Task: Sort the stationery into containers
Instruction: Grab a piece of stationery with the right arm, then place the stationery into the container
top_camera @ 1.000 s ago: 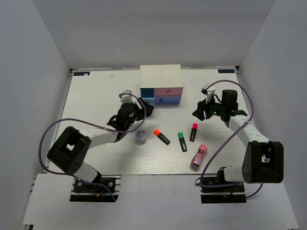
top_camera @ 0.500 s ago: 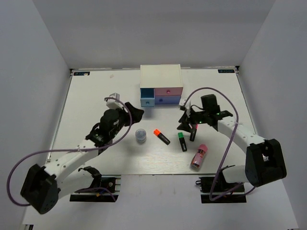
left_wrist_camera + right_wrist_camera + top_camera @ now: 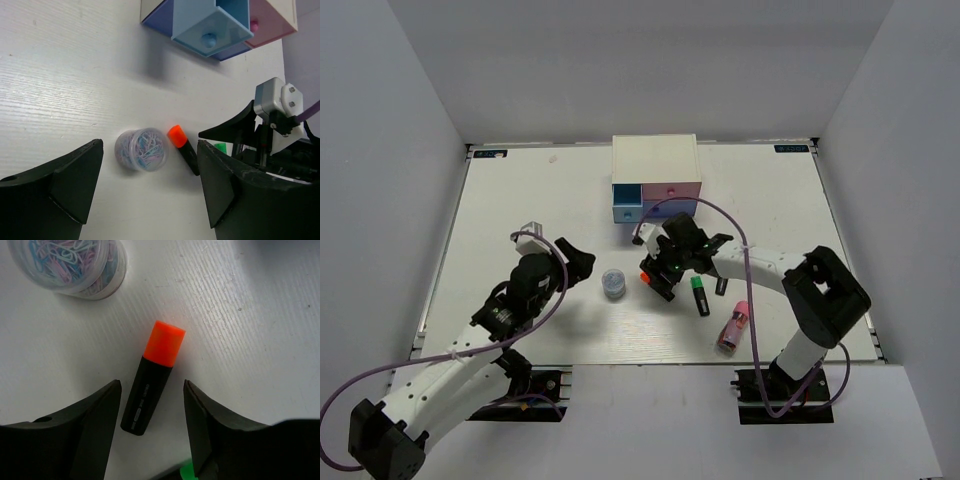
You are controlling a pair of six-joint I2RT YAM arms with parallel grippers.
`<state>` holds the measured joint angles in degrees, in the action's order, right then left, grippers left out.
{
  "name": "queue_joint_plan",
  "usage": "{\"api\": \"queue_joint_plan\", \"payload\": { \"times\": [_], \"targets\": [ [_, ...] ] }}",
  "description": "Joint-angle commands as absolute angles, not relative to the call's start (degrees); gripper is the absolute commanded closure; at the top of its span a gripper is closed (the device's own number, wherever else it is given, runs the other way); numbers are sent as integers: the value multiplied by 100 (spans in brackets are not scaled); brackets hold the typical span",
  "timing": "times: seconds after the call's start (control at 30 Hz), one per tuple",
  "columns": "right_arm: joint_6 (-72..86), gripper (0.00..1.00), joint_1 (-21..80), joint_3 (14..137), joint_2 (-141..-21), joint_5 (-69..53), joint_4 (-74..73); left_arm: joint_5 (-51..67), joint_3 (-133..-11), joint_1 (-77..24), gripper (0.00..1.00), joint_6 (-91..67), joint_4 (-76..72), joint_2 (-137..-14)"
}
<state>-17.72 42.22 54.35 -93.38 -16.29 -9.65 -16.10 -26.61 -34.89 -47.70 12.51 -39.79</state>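
The white drawer chest stands at the back, its light blue drawer pulled out; the drawer also shows in the left wrist view. My right gripper is open and hovers over the orange highlighter, its jaws either side of it. My left gripper is open and empty, just left of the blue-grey pot, which holds paper clips. The green highlighter, the pink-red highlighter and the pink tube lie to the right.
The pink drawer and the periwinkle drawer are shut. White walls enclose the table on three sides. The right arm's purple cable loops in front of the chest.
My right arm swung left from the table's right side to above the orange highlighter. My left arm drew back from the chest toward the near left, leaving the light blue drawer pulled out.
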Motion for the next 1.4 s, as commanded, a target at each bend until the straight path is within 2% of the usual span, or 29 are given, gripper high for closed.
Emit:
{"api": "queue_joint_plan", "payload": {
  "times": [0.0,0.17,0.33,0.4,0.5,0.53,0.63,0.83,1.07,1.2,1.37],
  "targets": [
    [-1239,40,4455,5669,-9526,-861,-738,-1758,-2549,-3507,14,-4913,1652,-3806],
    [-1099,34,4728,5651,-9703,-336,-624,-1758,-2496,-3507,14,-4975,1767,-3630],
    [-993,34,4869,5713,-9949,-18,-589,-1811,-2443,-3507,14,-5089,1934,-3455],
    [-984,38,4895,5704,-9975,-61,-598,-1811,-2443,-3507,14,-5142,1986,-3401],
    [-984,51,4930,5678,-10054,-228,-659,-1863,-2443,-3507,14,-5142,2039,-3401],
    [-993,59,4939,5669,-9985,-263,-668,-1863,-2443,-3507,14,-5142,2039,-3401],
    [-1045,74,4922,5555,-9836,-562,-764,-1863,-2443,-3507,14,-5142,2039,-3401],
    [-1537,93,4834,5177,-8539,-993,-642,-1758,-2443,-3507,14,-5142,1925,-3568],
    [-2460,100,4527,5300,-7147,-2398,-195,-1705,-2391,-3507,14,-5089,1688,-3621],
    [-2601,100,4404,5449,-7066,-2944,509,-1652,-2391,-3507,14,-5089,1626,-3621],
    [-2891,100,4210,6123,-7707,-3322,1274,-1600,-2338,-3507,14,-5089,1564,-3621]
  ]
}}
